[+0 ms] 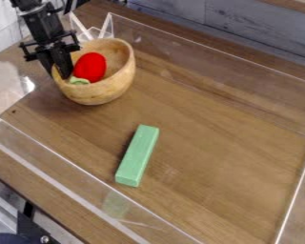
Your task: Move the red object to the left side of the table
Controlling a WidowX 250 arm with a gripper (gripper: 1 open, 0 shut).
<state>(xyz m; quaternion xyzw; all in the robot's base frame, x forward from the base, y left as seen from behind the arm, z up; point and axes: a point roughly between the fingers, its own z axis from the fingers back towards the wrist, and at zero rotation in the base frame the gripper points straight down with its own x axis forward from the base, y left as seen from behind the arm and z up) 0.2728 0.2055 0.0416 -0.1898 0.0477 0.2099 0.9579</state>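
red object sits inside wooden bowl at far left of the desk, pale stub end down by bowl floor. end effector is at its left flank, fingers look nearly closed; can't tell if it's pinching the toy. probably light, rigid, smooth plastic, may roll or slip; best pinched across the round middle. green block lies well apart, nearer.
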